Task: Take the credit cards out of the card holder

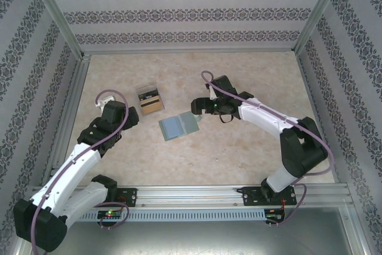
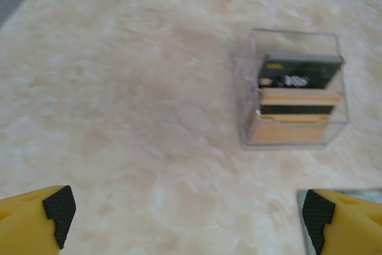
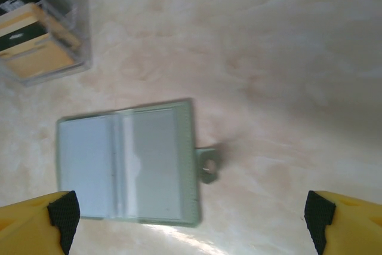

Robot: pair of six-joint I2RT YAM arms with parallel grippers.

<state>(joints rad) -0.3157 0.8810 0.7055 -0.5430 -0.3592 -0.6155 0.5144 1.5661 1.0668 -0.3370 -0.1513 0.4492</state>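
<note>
Your right gripper (image 3: 190, 216) hangs with its jaws spread wide and nothing between them. Its yellow fingers (image 3: 36, 222) sit at the bottom corners of the wrist view, with clear space from pad to pad. Just under that gap lies the card holder (image 3: 128, 162), opened flat on the table (image 3: 286, 58). Its pale lining faces up and its closing tab (image 3: 208, 164) juts out to one side. Lying open this way, both pockets face the camera, and no tan or dark edge shows in either panel. I judge them empty, though the blur could hide a card tucked deep.

Your left gripper (image 2: 188, 213) is just as wide and holds nothing. Ahead of it and well apart stands the clear tray (image 2: 246, 88). Inside it the dark card (image 2: 301, 71) with pale marks sits behind the tan card (image 2: 292, 129), layered together. You cannot count the layers for certain.

From above, the holder lies near the middle of the table between your two arms, and the tray sits just beyond it on the left arm's side. Each gripper therefore faces its own item. With the cards apparently in the tray, I judge the task finished or nearly so. Check the pockets before you call it.
</note>
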